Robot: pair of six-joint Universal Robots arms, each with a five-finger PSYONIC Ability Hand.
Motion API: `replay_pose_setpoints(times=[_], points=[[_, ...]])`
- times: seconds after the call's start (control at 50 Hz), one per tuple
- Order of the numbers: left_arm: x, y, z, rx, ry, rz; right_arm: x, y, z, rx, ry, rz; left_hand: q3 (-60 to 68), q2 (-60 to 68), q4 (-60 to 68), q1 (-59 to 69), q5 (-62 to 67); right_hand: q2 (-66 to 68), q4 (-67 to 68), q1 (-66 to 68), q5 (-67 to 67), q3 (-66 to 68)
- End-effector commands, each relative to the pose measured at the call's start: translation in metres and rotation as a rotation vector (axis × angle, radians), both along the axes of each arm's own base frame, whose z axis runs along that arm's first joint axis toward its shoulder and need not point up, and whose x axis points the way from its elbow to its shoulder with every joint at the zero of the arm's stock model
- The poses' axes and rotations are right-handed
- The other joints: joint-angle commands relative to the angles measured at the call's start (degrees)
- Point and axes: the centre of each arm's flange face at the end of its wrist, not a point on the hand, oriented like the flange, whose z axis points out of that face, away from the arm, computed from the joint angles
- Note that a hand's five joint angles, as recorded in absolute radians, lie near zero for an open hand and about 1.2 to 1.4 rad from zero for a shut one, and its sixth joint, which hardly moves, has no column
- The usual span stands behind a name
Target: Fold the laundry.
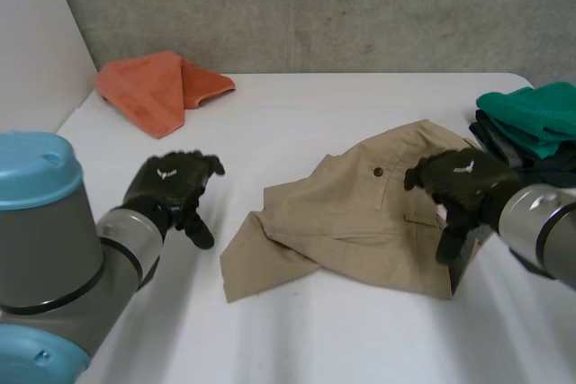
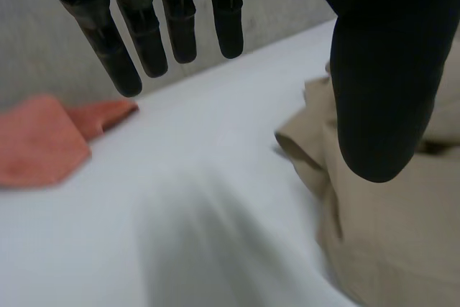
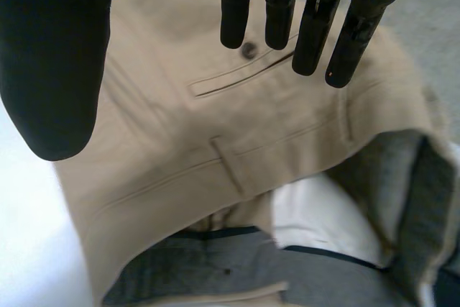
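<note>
White table [image 1: 360, 105], grey wall [image 1: 315, 6] behind it.

Task item is the tan shorts [image 1: 351, 222]. They lie crumpled and unfolded, right of the table's centre. The waistband end is toward the right arm and one leg is flopped out toward the left hand's side. The right wrist view shows the waistband turned open under the palm (grey lining [image 3: 237, 264] exposed).

At the table's right edge is a dark folded stack [image 1: 549, 164] with a green cloth [image 1: 531, 114] on top, just beside the waistband end of the shorts. At the far left is an orange cloth [image 1: 153, 87], loosely folded, well apart from the shorts.

Left arm [image 1: 54, 258] is at the near left. The left hand [image 1: 171, 186] is over bare table between the orange cloth and the shorts, touching neither. Its fingers are straight, thumb spread away, nothing in it: released. In its wrist view the edge of the shorts lies just beside the thumb.

Right hand [image 1: 463, 182] is above the waistband area of the shorts. Its fingers are straight and side by side, thumb apart, no fabric pinched: also released (whether it touches the cloth, can't tell). The fingertips [image 3: 236, 34] sit over the back pocket slit [image 3: 237, 77] and its dark button [image 3: 249, 50]. A belt loop [image 3: 228, 167] lies between the pocket and the open waistband.
</note>
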Motion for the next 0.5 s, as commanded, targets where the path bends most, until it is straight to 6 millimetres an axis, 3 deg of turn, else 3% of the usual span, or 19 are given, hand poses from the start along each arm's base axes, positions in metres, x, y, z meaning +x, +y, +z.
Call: replay_pose_setpoints(times=[0.02,0.28,0.32,0.42,0.5], points=[[-0.007,-0.004,-0.042,0.160,0.005,0.016,0.009,-0.012,-0.049,0.002,-0.018,0.024,9.46,9.07,9.15,8.37,8.83,7.70,6.73,9.47,6.75,6.57],[-0.023,-0.015,-0.050,0.175,0.040,0.011,0.016,-0.044,-0.087,-0.034,-0.043,-0.027,17.53,17.14,17.21,16.43,16.89,15.26,14.29,17.04,14.31,14.13],[-0.026,-0.014,-0.051,0.177,0.037,0.001,0.016,-0.046,-0.090,-0.033,-0.041,-0.029,23.24,22.85,22.92,22.14,22.60,17.44,16.47,19.22,16.49,16.31],[-0.033,-0.013,-0.057,0.185,0.023,-0.020,0.017,-0.049,-0.097,-0.021,-0.033,-0.027,53.30,52.91,52.99,52.21,52.67,32.07,31.10,33.85,31.12,30.94],[-0.036,-0.012,-0.059,0.185,0.018,-0.031,0.018,-0.051,-0.098,-0.019,-0.026,-0.025,60.08,59.69,59.77,58.98,59.44,46.85,45.88,48.63,45.90,45.72]])
